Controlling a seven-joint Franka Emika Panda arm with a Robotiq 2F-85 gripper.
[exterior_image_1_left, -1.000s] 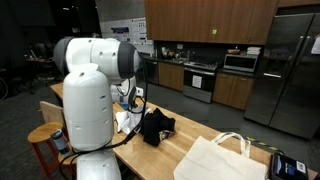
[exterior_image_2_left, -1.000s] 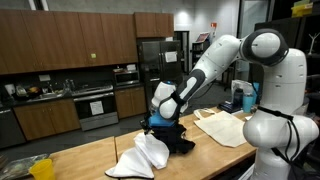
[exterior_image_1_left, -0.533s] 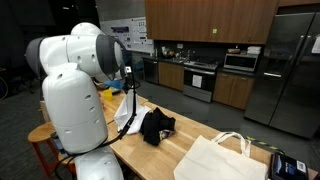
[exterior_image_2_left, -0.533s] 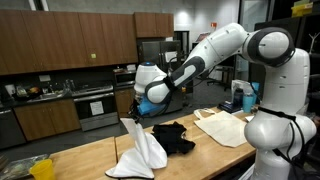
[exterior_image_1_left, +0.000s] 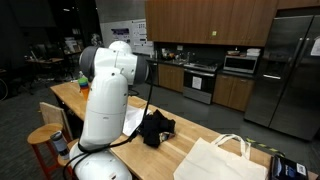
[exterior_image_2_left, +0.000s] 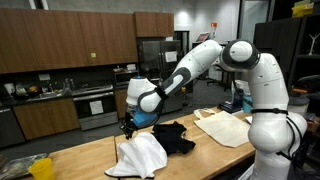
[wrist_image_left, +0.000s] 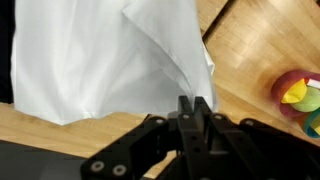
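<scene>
Below me a long light wooden countertop fills the lower frame in both exterior views. On it lie a crumpled white cloth at lower centre, a bunched black garment just right of it, and a flat cream fabric tote bag further right. My wrist view shows a round multicoloured object at the right edge.

No lettering is legible anywhere; the print on the wall poster is too small

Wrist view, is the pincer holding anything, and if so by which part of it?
Yes. The pincer is starting to open on the white cloth, loosening its hold on a fold at its edge, while the rest drapes down onto the wooden table.
</scene>
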